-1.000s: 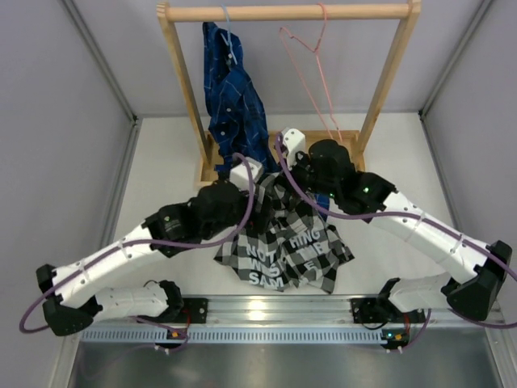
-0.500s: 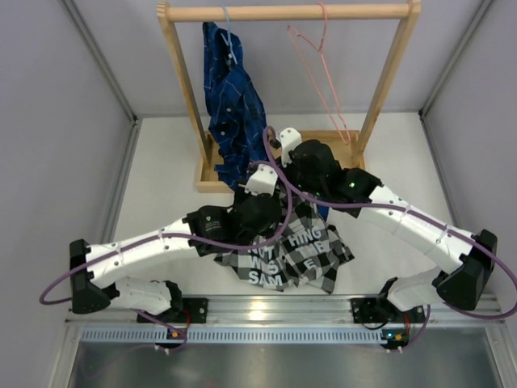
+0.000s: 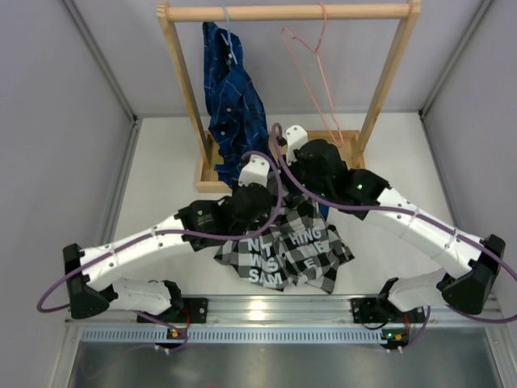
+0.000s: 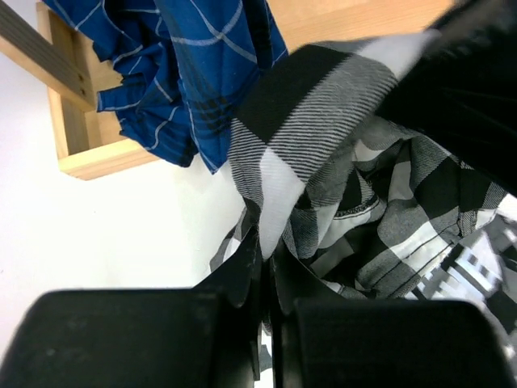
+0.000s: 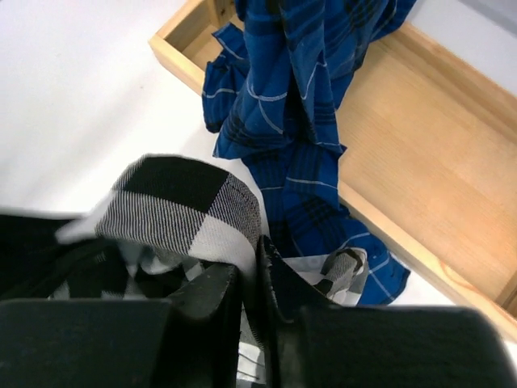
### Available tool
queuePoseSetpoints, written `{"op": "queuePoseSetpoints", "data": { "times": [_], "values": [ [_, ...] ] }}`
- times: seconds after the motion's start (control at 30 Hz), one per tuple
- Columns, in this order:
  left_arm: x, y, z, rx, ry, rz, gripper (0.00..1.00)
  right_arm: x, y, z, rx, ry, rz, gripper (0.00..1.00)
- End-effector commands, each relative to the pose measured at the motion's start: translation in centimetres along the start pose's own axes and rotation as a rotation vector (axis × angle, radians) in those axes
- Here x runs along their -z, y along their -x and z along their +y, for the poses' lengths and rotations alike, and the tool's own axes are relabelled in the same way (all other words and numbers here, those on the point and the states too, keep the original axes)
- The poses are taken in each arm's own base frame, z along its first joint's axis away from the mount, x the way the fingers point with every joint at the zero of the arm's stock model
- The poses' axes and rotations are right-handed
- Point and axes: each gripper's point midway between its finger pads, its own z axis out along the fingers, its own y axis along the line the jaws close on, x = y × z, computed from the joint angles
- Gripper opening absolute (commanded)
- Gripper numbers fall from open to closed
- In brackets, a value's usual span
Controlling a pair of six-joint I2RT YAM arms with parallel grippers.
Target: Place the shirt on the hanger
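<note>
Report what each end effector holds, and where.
The left end effector and right end effector each pinch a far-edge fold of the checked shirt.

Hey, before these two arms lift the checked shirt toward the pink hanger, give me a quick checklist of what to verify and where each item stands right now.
1. Left end effector pinching the black-and-white checked fabric shirt: ok, a fold sits between its shut fingers.
2. Right end effector pinching the same shirt: ok.
3. Thin pink wire hanger hooked on the wooden rail and bare: ok.
4. Dark blue plaid shirt free of both grips: ok, though its hem hangs close beside the checked fold.
5. Checked shirt opened out for the hanger: not ok, it lies bunched on the white table.
</note>
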Motion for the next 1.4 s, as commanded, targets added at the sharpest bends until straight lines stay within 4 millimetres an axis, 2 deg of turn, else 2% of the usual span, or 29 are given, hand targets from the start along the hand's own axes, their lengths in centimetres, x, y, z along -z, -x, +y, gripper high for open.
{"op": "queuePoseSetpoints", "data": {
  "times": [0.0,0.03,0.1,0.13,0.17,0.2,0.27,0.33,0.37,0.43,0.47,0.5,0.53,0.57,0.6,0.67,0.7,0.83,0.9,1.07,1.3,1.37],
  "values": [
    [2.9,6.0,1.9,0.113,-0.086,-0.120,0.00,4.0,4.3,0.4,-0.042,0.058,-0.138,0.13],
    [3.7,6.9,2.0,0.122,-0.140,-0.122,0.00,5.3,5.2,0.5,-0.037,0.081,-0.175,0.29],
    [3.5,8.3,3.7,0.128,-0.131,-0.116,0.00,7.2,6.7,0.8,-0.036,0.120,-0.225,0.49],
    [3.7,8.6,3.2,0.120,-0.178,-0.084,0.00,8.6,7.6,0.3,-0.039,0.113,-0.262,0.52],
    [3.2,8.7,3.7,0.122,-0.178,-0.069,0.00,9.2,7.6,-0.7,-0.044,0.069,-0.259,0.55],
    [3.2,8.6,3.4,0.121,-0.202,-0.054,0.00,10.5,8.7,-2.0,-0.057,0.034,-0.292,0.55],
    [3.2,7.4,2.1,0.132,-0.275,-0.009,0.00,11.7,9.5,-3.8,-0.071,-0.025,-0.306,0.61],
    [3.2,6.1,1.3,0.140,-0.318,0.032,0.00,13.4,10.8,-6.5,-0.091,-0.110,-0.324,0.64],
    [3.5,5.8,0.8,0.158,-0.348,0.046,0.00,14.1,11.5,-8.8,-0.097,-0.188,-0.321,0.69],
    [3.5,5.1,0.8,0.168,-0.354,0.060,0.00,14.3,11.9,-11.2,-0.119,-0.244,-0.304,0.72],
    [3.6,4.4,0.8,0.172,-0.361,0.064,0.00,14.9,12.9,-11.8,-0.126,-0.233,-0.322,0.73],
    [3.7,4.1,0.9,0.174,-0.362,0.067,0.00,14.2,12.5,-14.0,-0.143,-0.278,-0.293,0.74],
    [3.7,3.7,1.0,0.175,-0.359,0.069,0.00,13.9,12.6,-14.7,-0.152,-0.281,-0.286,0.74],
    [3.5,2.8,1.2,0.177,-0.352,0.084,0.00,13.3,12.8,-14.5,-0.152,-0.232,-0.283,0.75],
    [3.7,2.8,1.4,0.186,-0.350,0.077,0.00,12.4,12.7,-15.0,-0.161,-0.214,-0.268,0.75],
    [4.0,2.4,1.4,0.194,-0.362,0.082,0.00,11.3,13.1,-14.6,-0.157,-0.165,-0.257,0.74],
    [4.1,2.0,1.2,0.192,-0.377,0.093,0.00,9.9,12.8,-14.8,-0.154,-0.155,-0.231,0.73],
    [4.7,1.8,1.8,0.196,-0.377,0.077,0.00,7.6,12.7,-15.5,-0.149,-0.162,-0.195,0.68],
    [4.5,1.1,1.9,0.194,-0.367,0.089,0.00,6.7,13.0,-15.6,-0.145,-0.148,-0.189,0.62],
    [4.0,0.0,2.1,0.193,-0.351,0.110,0.00,5.5,12.8,-16.9,-0.136,-0.199,-0.165,0.43],
    [3.4,-0.7,1.9,0.187,-0.345,0.124,0.00,5.4,12.5,-17.3,-0.136,-0.225,-0.153,0.33],
    [3.2,-1.0,1.7,0.184,-0.348,0.131,0.00,5.3,12.4,-17.3,-0.136,-0.226,-0.151,0.26]
  ]
}}
